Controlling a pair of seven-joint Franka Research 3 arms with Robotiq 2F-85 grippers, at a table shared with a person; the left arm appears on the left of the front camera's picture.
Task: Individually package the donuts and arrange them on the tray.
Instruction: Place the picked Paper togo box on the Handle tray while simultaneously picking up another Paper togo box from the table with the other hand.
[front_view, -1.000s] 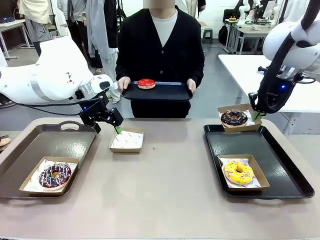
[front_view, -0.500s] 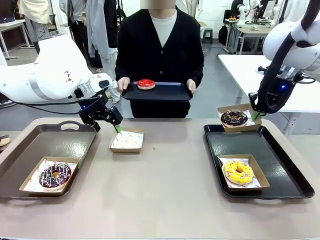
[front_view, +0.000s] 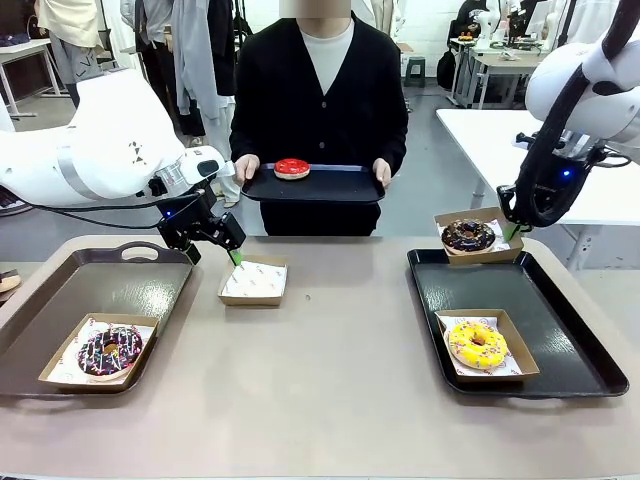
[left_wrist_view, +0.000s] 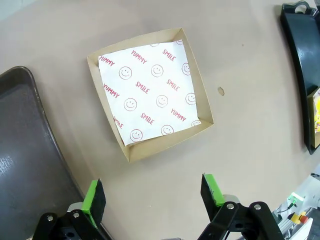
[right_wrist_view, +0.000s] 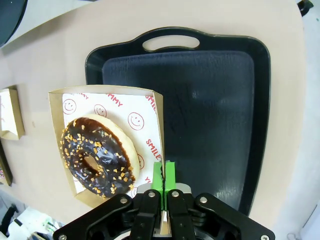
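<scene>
Site, as I see it: a robotics lab. Evidence: my left arm (front_view: 100, 150) and right arm (front_view: 590, 80) at a tan table (front_view: 330, 400); white worktable (front_view: 500, 140); cluttered desks (front_view: 500, 60) behind; stool (front_view: 414, 68); grey floor (front_view: 430, 190).

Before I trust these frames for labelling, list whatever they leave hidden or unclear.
- Front view: right gripper shut on the chocolate donut's box; the box's near wall hides whether it touches the right tray.
- Front view: the person's tray rim hides the red donut's base.
- Left wrist view: the yellow donut is cut off by the right edge.
</scene>
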